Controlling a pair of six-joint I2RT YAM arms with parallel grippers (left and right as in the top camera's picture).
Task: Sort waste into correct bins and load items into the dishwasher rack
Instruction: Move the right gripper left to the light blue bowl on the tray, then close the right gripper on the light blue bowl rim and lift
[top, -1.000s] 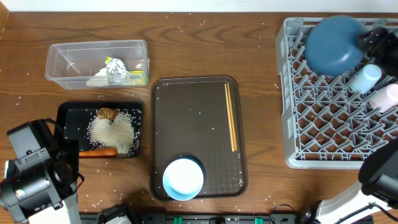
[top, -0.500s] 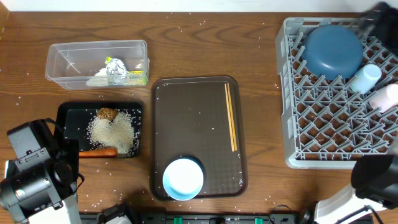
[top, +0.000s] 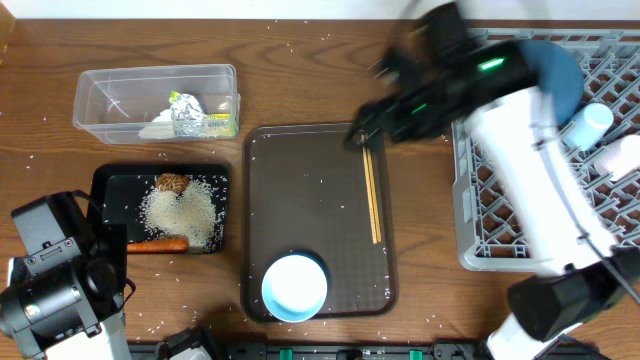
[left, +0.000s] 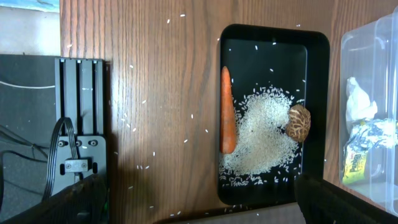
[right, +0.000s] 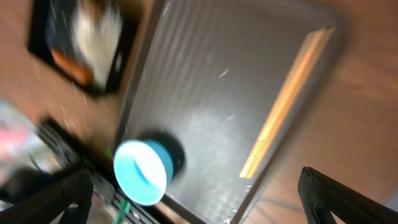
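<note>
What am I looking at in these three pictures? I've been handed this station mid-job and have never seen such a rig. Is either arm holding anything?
This is a robot with two arms at a wooden table, each ending in a two-finger gripper. The overhead view looks straight down. The other two pictures come from a camera on each wrist.

The right gripper is over the far end of the chopsticks, which lie on the brown serving tray along with a light-blue cup. Its wrist view is blurred.

The left gripper looks down at the black tray, which holds rice, a carrot and a brown lump.

Both grippers are open and empty.

The clear tub holds a foil ball, a tissue and a packet. The grey rack holds a dark-blue dish and a white cup.
</note>
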